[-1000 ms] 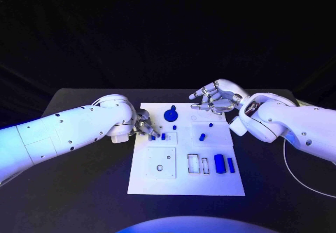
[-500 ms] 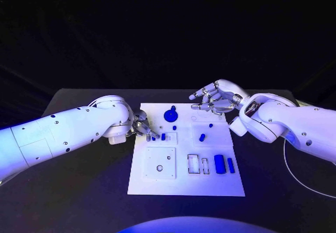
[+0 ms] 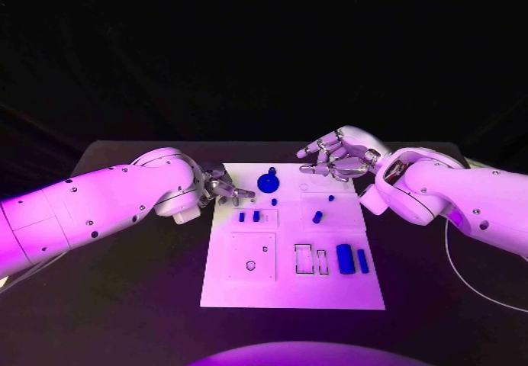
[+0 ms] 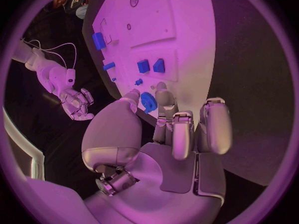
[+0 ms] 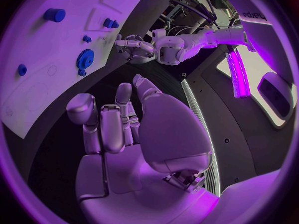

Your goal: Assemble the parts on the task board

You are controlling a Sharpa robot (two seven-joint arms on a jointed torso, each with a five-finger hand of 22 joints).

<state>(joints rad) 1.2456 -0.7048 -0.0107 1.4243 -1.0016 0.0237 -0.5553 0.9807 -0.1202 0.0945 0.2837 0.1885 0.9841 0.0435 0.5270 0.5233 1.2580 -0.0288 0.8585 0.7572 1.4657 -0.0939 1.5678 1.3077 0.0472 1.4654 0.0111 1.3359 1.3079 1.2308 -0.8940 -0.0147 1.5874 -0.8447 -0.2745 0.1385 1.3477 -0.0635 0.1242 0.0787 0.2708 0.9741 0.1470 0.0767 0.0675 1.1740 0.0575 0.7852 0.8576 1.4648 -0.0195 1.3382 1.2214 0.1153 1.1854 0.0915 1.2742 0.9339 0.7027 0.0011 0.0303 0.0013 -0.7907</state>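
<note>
Left hand (image 3: 220,188) sits at the upper left edge of the white board (image 3: 291,293), fingers curled in, and nothing is visible in them. Just right of it, near the top of the board, stands the blue gear (image 3: 268,181), seemingly seated on its spot. Right hand (image 3: 339,158) hovers over the board's top right corner, fingers apart and loosely bent, holding nothing.

Where does the job stand? Two small blue blocks (image 3: 249,216) sit side by side in the middle left of the board, a tiny peg (image 3: 274,201) above them, and two more small pieces (image 3: 317,216) right of centre. Lower right, a thick blue bar (image 3: 346,258) and a thin one (image 3: 362,260) lie beside two rectangular slots (image 3: 304,258) that look unfilled. The square plate (image 3: 253,255) at lower left shows open holes too. My read: partly done, several pieces left to seat.
</note>
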